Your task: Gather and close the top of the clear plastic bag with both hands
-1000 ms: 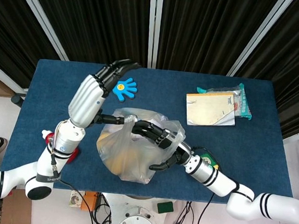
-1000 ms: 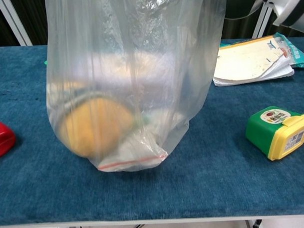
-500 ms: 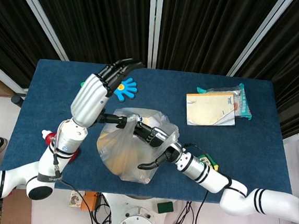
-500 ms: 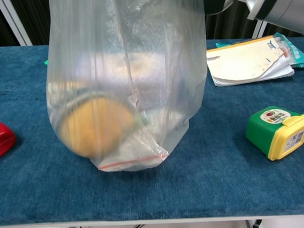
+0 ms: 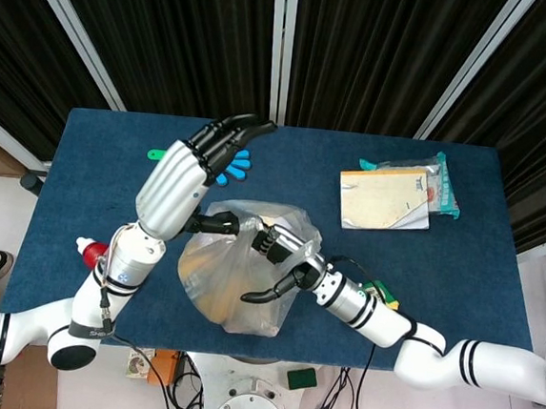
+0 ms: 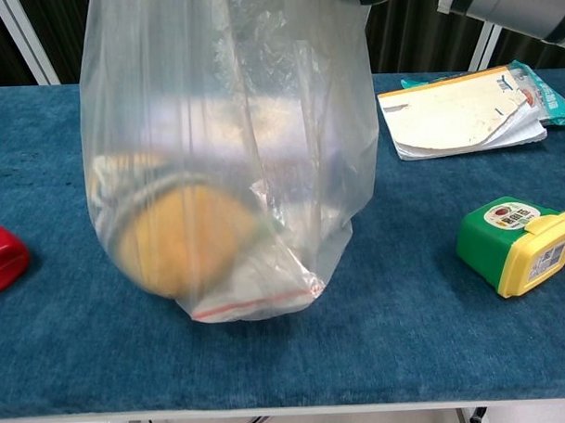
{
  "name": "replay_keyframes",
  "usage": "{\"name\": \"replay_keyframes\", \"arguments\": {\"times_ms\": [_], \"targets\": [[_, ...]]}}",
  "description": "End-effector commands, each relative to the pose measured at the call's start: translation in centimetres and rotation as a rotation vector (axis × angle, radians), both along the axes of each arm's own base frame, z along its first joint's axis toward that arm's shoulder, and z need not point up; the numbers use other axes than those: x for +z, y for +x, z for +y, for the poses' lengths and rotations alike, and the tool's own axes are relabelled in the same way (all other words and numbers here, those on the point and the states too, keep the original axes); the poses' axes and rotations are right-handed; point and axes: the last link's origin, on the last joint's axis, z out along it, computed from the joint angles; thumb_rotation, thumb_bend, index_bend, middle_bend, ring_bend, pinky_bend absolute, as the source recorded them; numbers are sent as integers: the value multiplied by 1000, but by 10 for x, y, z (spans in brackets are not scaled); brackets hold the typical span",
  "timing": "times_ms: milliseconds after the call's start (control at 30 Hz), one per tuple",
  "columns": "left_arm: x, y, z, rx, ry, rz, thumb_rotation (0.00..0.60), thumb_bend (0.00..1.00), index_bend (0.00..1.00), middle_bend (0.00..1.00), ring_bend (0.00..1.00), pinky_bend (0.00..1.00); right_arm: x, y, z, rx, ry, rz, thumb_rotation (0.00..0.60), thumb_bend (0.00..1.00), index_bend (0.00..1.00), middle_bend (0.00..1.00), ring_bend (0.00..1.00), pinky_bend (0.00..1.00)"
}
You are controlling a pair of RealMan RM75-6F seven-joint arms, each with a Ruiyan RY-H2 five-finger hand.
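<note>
Blue cloth is covering the table [image 5: 478, 270]. We are hanging the clear plastic bag [image 6: 225, 158] at its top from our left thumb [image 5: 184, 182], other fingers spread. Right of it, our right hand [image 5: 283, 258] is open at the bag's top. A green-yellow box [image 6: 516, 243] is sitting right of the bag.

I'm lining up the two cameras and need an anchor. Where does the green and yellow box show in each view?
Head view: green and yellow box peeks out lower right of centre, mostly hidden behind the right forearm.
Chest view: it stands in full view at the right edge.
Shared landmark: the clear plastic bag, to the box's left in both.
</note>
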Motion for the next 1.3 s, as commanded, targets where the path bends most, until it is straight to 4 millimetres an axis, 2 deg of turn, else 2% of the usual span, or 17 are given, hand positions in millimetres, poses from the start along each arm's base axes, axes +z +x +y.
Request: {"name": "replay_keyframes", "arguments": {"times_ms": [33, 367, 600, 833, 1000, 1300], "targets": [[0, 3, 2, 7, 10, 3, 600, 11, 71, 167, 105, 221, -2, 4, 1, 11, 9, 4, 600, 105, 132, 78, 0, 14], [4, 4, 11, 44, -4, -28, 600, 11, 71, 167, 105, 220, -3, 16, 5, 38, 7, -2, 600, 106, 132, 80, 0, 14], [-1, 10, 10, 37, -20, -9, 600, 10, 71, 167, 105, 220, 3, 25, 0, 42, -14, -12, 600, 106, 132, 83, 0, 14], [-4, 13, 16, 59, -40, -6, 600, 10, 71, 167, 105, 220, 0, 33, -2, 39, 11, -4, 600, 106, 125, 88, 0, 14], [-1, 13, 23, 90, -47, -8, 600, 10, 71, 167, 105, 220, 1, 40, 1, 54, 11, -10, 600, 145, 120, 114, 0, 30], [10, 12, 29, 138, -71, -7, 600, 11, 72, 167, 105, 217, 11, 47, 3, 50, -6, -19, 600, 156, 120, 159, 0, 83]]}}
